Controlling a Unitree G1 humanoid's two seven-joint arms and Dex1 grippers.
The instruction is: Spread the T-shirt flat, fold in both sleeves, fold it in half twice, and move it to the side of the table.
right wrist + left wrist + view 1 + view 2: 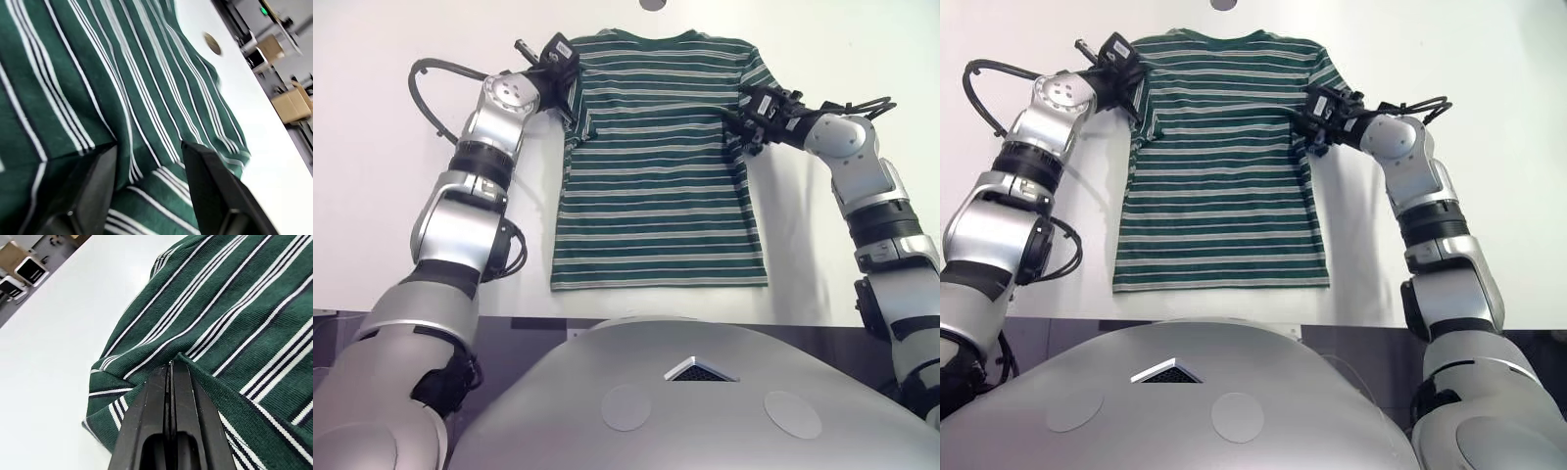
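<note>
Green striped T-shirt (656,186) flat on white worktop (391,215), left gripper (170,366) pinching folded left sleeve, right gripper (149,146) spread over right sleeve, round disc (212,43) beyond collar

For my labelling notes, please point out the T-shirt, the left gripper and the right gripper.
T-shirt (656,196): left eye view, middle of chest.
left gripper (170,364): left wrist view, between its fingertips.
right gripper (149,147): right wrist view, between its fingertips.
</note>
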